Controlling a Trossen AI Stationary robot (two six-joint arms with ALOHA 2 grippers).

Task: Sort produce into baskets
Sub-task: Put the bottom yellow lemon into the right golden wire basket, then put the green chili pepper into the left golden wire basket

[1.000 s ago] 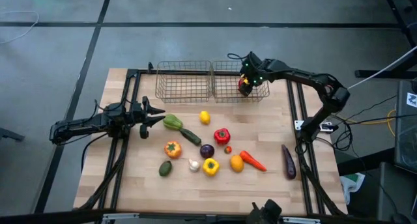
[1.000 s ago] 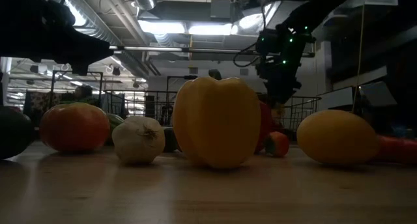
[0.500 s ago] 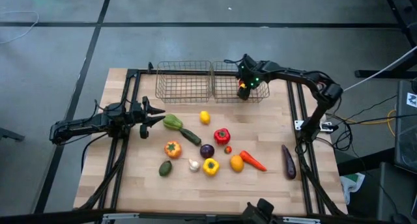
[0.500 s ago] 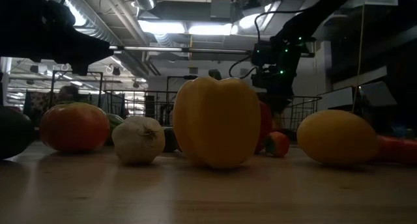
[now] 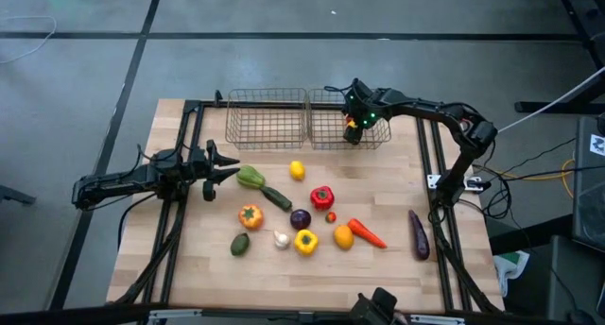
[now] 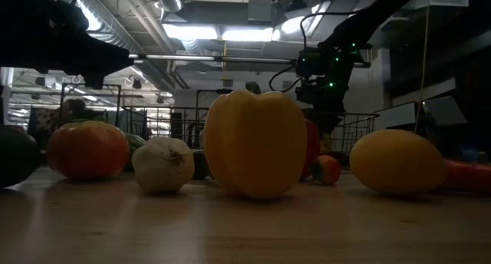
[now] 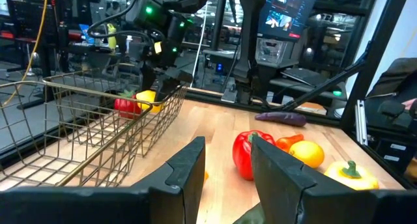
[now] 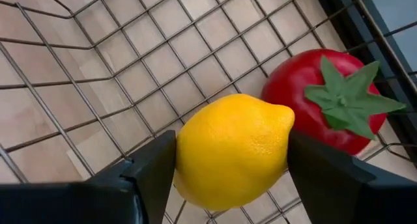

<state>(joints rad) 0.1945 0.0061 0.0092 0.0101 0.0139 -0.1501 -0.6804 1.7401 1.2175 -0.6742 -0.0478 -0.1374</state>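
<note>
We saw the right gripper [image 8: 225,185] reached down into the right wire basket [image 5: 333,141], its fingers flanking a lemon [image 8: 231,149] beside a tomato [image 8: 326,100], while the left gripper [image 5: 227,164], fingers narrowly parted, waited at the table's left edge.

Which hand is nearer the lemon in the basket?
Right. The right hand has its fingers on either side of the lemon inside the right basket; the left hand waits at the table's left edge.

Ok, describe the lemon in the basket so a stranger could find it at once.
Start at the two wire baskets along the table's far edge and take the right basket, under the right gripper. Two pieces lie inside, side by side. The lemon is the yellow one between the gripper's fingers; its neighbour is a red tomato with a green stem.
</note>
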